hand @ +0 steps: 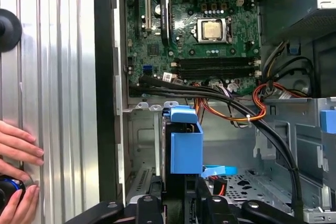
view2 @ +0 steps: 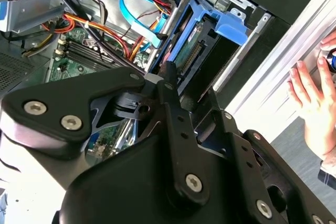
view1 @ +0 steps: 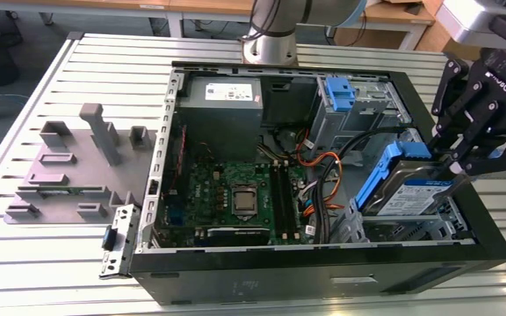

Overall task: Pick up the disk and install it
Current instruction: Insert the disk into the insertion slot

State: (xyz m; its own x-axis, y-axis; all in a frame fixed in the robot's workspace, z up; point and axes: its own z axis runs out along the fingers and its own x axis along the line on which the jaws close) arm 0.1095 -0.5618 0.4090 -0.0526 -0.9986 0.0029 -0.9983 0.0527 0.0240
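The gripper (view1: 450, 160) seems clenched on the disk (view1: 407, 191), holding it on edge and tilted at the case's (view1: 262, 280) four o'clock corner, probably to line its rails (view1: 394, 160) up with the bay (view1: 437, 220).

Open black computer case (view1: 279, 282) on slatted metal table (view1: 42, 263), green motherboard (view1: 226, 178) exposed, orange cables (view1: 323, 158) inside, grey plastic fixture (view1: 68, 171) alongside
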